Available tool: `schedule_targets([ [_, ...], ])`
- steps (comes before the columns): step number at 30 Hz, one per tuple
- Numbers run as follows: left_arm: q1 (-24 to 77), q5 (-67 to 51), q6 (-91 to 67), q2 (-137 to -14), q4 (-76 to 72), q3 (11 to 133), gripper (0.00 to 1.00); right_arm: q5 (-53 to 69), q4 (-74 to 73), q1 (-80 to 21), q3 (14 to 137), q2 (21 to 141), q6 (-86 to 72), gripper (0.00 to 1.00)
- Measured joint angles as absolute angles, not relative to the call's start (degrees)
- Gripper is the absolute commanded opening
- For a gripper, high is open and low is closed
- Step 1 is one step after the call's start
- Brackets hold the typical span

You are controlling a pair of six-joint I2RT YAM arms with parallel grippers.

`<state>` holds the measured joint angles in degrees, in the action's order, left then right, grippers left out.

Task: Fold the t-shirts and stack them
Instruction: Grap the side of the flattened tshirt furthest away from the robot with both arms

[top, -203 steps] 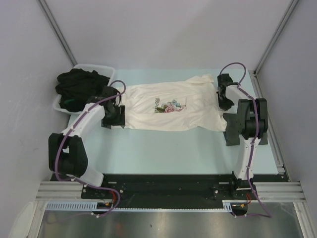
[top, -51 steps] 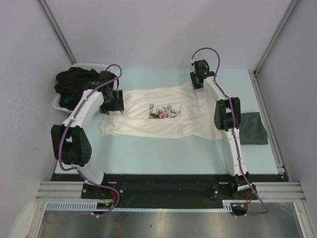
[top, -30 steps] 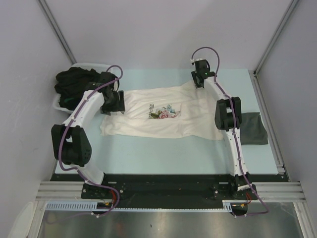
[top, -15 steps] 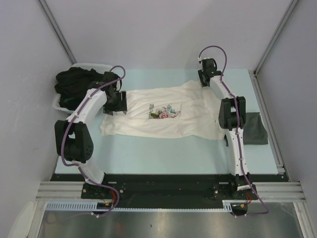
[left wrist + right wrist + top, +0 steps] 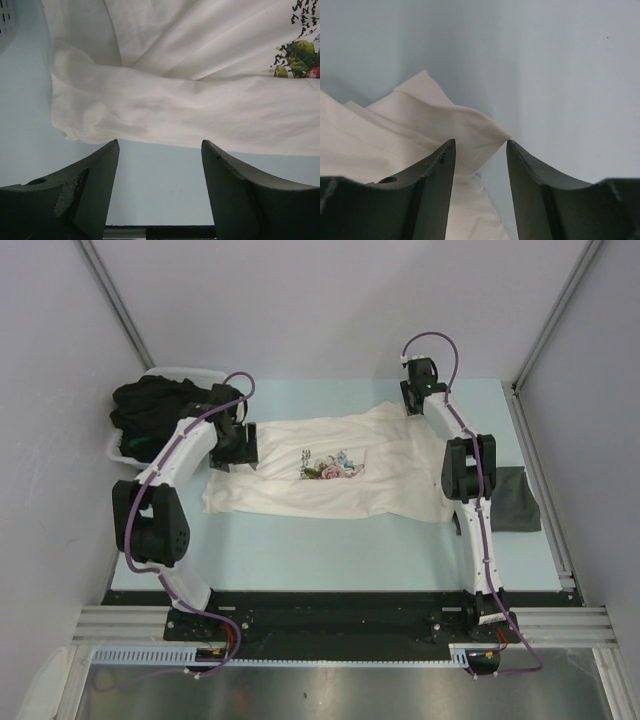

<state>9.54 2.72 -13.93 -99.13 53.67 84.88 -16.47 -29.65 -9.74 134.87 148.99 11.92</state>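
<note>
Cream rose-print t-shirt (image 5: pixel 335 475): partly folded, middle of table (image 5: pixel 330 540).
Dark grey t-shirt (image 5: pixel 518 502): table's right edge.
Black t-shirts (image 5: pixel 150 410): heaped in white tub (image 5: pixel 115 450).
Left gripper (image 5: pixel 160 145): open, empty, over cream shirt's left end.
Right gripper (image 5: pixel 480 142): open, empty, at its far-right corner.

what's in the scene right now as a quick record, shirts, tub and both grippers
cream-white rose-print t-shirt: partly folded on the pale blue table
dark grey t-shirt: flat at the table's right edge
black t-shirts: heaped in the white plastic tub, far left
left gripper: open, at the cream shirt's end nearest the tub
right gripper: open, at its far right corner
</note>
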Motion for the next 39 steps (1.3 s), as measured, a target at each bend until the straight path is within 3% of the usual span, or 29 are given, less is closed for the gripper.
schedule_targets([
  [23, 10.5, 2.6, -14.1, -101.3, 53.8, 87.1, 0.73, -10.3, -29.6, -6.8, 134.7, 149.0, 5.1, 0.53],
  [24, 10.6, 2.6, -14.1, -101.3, 53.8, 87.1, 0.73, -9.8, -29.6, -6.8, 134.7, 149.0, 4.6, 0.51],
  [27, 10.7, 2.6, -14.1, -101.3, 53.8, 87.1, 0.73, -8.7, -29.6, -6.9, 134.7, 149.0, 3.9, 0.35],
  [28, 10.8, 2.6, -14.1, -101.3, 53.8, 87.1, 0.73, -8.4, -29.6, -6.9, 134.7, 149.0, 3.6, 0.20],
  [30, 10.9, 2.7, -14.2, -101.3, 54.0, 87.1, 0.73, -8.0, -29.5, -6.9, 134.7, 149.1, 3.2, 0.00],
  [39, 11.2, 3.6, -14.6, -101.3, 54.2, 87.1, 0.73, -8.1, -28.4, -6.9, 134.7, 149.1, 2.1, 0.00],
])
